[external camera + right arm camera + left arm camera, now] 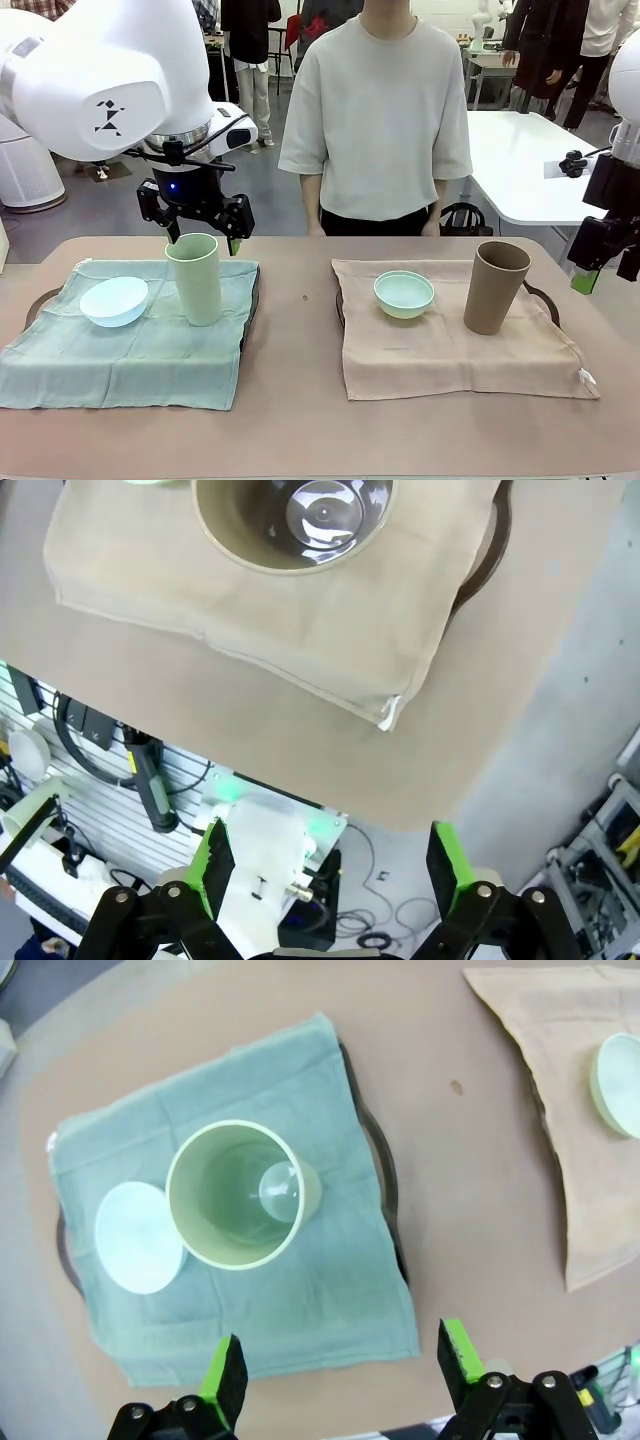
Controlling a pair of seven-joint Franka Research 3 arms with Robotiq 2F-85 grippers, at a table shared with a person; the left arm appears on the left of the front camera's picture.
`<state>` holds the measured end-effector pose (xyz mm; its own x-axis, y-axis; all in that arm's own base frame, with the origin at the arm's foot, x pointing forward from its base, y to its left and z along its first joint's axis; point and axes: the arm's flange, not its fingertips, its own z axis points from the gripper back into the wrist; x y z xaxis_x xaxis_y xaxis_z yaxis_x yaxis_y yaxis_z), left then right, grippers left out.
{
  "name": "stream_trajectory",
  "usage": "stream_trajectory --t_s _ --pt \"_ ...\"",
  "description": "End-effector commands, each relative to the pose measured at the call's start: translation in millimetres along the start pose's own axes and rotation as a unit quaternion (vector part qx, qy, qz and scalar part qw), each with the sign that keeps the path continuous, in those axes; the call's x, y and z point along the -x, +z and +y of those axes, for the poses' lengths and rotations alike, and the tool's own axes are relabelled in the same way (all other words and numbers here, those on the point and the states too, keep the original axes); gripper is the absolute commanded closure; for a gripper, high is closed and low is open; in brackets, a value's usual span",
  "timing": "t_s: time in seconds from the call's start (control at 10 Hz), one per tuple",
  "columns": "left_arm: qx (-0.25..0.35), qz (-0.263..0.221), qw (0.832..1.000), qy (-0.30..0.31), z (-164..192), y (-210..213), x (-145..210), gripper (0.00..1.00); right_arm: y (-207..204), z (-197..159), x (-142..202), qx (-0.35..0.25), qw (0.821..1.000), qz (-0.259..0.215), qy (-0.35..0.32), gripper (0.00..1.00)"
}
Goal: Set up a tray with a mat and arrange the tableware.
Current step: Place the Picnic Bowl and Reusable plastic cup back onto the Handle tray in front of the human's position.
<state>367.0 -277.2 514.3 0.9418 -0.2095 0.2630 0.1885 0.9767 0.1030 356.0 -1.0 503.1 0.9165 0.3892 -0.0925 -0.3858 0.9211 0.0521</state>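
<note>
On the brown counter (300, 420) two dark trays were each covered by a cloth mat. The teal mat (130, 350) on the robot's left carried the pale blue bowl (114, 300), open side up, just beside the upright pale green tumbler (195, 278). The beige mat (450, 345) on the right carried the mint green bowl (404, 294) and, apart from it, the upright tan-brown tumbler (495, 286) near the tray's dark handle (545, 298). The left tool (195, 222) hung above and just behind the green tumbler, its green-padded fingers (225, 1375) spread apart and clamped on nothing. The right tool (330, 865) sat off the counter's right edge, fingers likewise apart and empty. A person in a pale shirt (375, 110) stood at the far side.
</note>
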Motion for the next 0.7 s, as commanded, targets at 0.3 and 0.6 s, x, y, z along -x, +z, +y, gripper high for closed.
stream_trajectory --t_s 0.3,0.6 --pt "0.005 -0.004 1.0 -0.001 3.3 1.3 -3.8 0.0 4.0 -3.1 -0.6 -0.01 1.0 0.002 0.006 0.0" --pt "0.005 -0.004 1.0 -0.001 3.3 1.3 -3.8 0.0 4.0 -3.1 -0.6 -0.01 1.0 0.002 0.006 0.0"
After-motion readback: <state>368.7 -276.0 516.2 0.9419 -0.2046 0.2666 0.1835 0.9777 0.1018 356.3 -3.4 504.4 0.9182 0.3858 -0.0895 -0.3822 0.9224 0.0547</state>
